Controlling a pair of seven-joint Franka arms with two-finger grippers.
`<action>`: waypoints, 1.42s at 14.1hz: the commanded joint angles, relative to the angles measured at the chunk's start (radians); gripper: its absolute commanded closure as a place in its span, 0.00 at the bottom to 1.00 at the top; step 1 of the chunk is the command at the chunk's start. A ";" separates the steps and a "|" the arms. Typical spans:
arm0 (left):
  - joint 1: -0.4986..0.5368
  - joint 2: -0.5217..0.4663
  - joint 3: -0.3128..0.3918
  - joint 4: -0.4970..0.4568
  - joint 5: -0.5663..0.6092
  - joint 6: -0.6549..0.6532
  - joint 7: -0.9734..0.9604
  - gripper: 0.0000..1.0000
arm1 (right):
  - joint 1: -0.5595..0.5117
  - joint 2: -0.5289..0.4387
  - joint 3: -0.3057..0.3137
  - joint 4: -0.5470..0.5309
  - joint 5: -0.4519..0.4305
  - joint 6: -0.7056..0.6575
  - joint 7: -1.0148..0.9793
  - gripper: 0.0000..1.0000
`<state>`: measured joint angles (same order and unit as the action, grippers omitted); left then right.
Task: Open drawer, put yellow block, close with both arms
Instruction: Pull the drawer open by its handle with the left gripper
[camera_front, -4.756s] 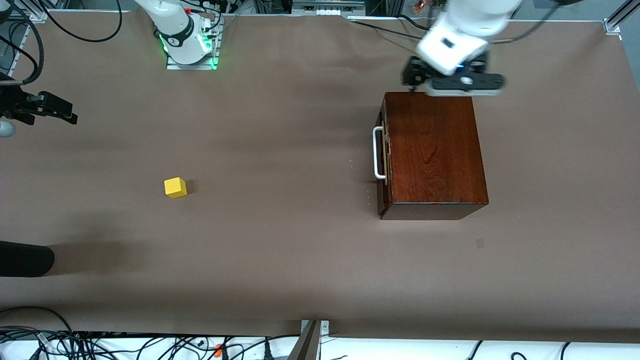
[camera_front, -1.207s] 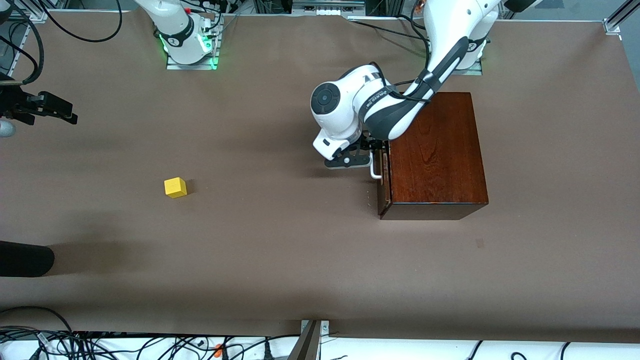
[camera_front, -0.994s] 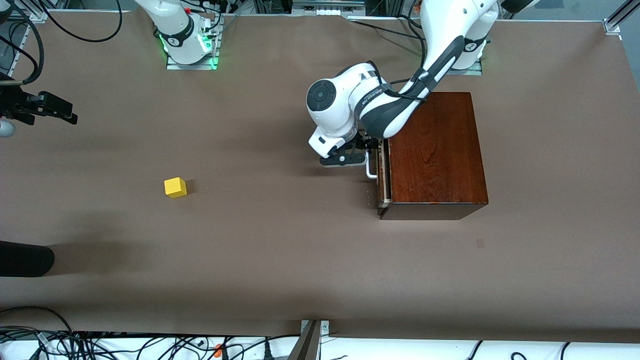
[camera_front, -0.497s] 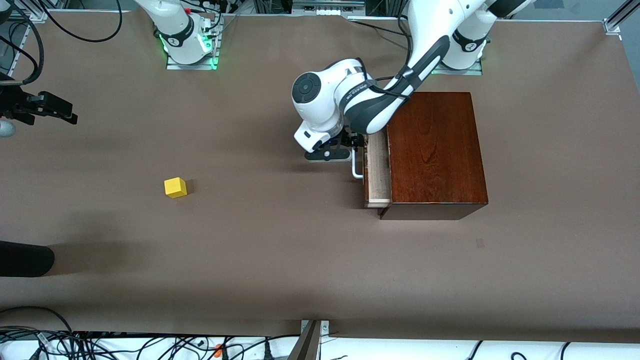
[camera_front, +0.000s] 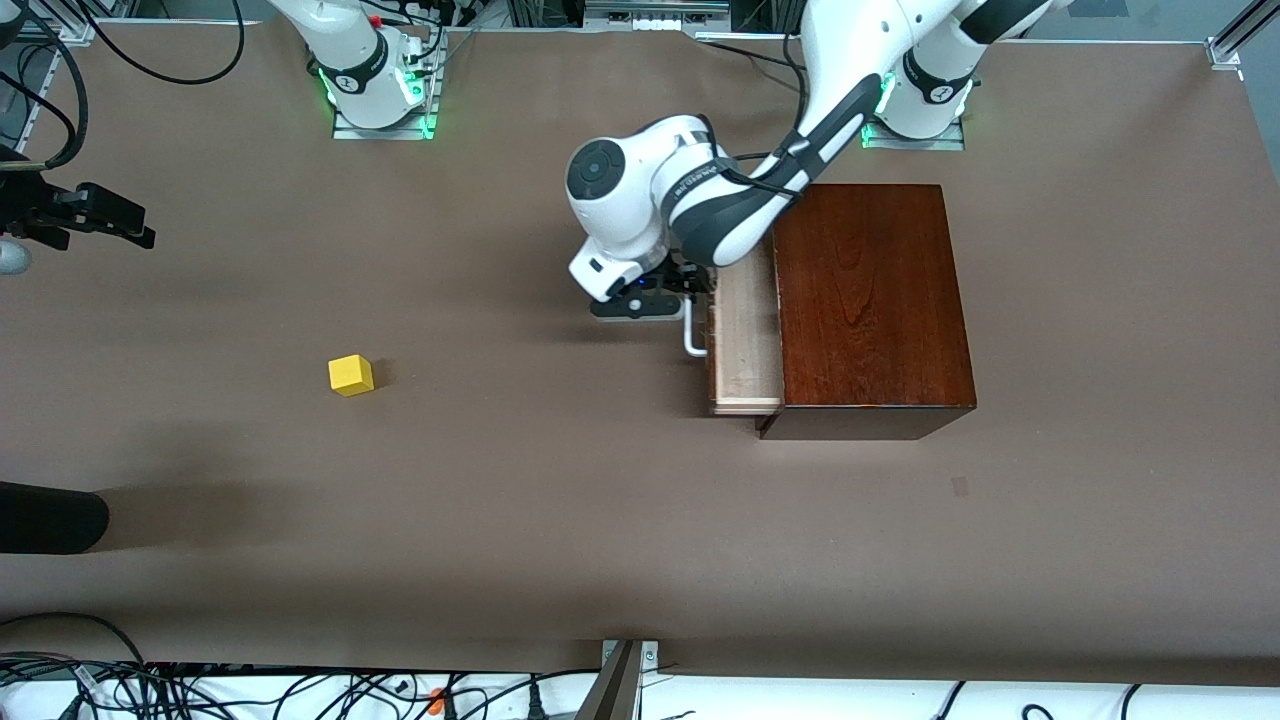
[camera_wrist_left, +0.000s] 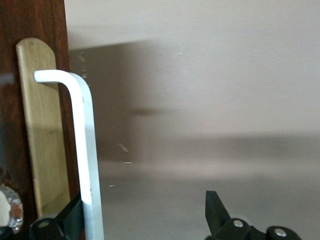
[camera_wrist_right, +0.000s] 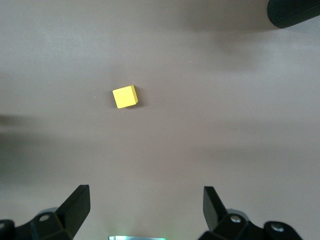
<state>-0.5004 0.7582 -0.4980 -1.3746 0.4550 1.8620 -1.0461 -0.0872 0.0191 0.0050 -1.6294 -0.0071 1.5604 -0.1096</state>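
the left tool (camera_front: 645, 300) sat low in front of the pale light-wood drawer (camera_front: 745, 340), its fingers apart, with one finger (camera_wrist_left: 75, 220) touching the white loop handle (camera_wrist_left: 87, 150) and nothing clamped between them. the drawer stood partly out of the glossy dark mahogany box (camera_front: 870, 300), its tray bare, and its travel ran along the three-to-nine o'clock line of the front view, with the handle's long axis lying across that line. the small bright yellow cube (camera_front: 350, 375) rested on the brown worktop (camera_front: 500, 500) at roughly nine o'clock from the drawer and well apart from it, toward the right arm's end. the right tool (camera_front: 100, 215) waited up over that end of the worktop, fingers apart and empty, with the cube (camera_wrist_right: 125, 96) showing in the right wrist view; in the front view the cube lay at about four o'clock from it. judged from this, the right arm was much the nearer to the cube and the likelier one to fetch it, while the drawer probably wanted more opening first.
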 joint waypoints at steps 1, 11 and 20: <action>-0.040 0.058 -0.014 0.103 -0.012 0.005 -0.020 0.00 | -0.011 -0.002 0.009 0.002 0.006 -0.005 0.002 0.00; -0.061 0.064 -0.014 0.129 -0.015 0.105 -0.045 0.00 | -0.011 -0.002 0.009 0.002 0.012 -0.002 0.002 0.00; 0.133 -0.242 -0.024 0.054 -0.235 -0.108 0.104 0.00 | 0.012 0.044 0.021 0.002 0.044 0.001 0.008 0.00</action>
<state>-0.4574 0.6313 -0.5174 -1.2462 0.3011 1.7999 -1.0332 -0.0861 0.0305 0.0090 -1.6303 0.0100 1.5604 -0.1096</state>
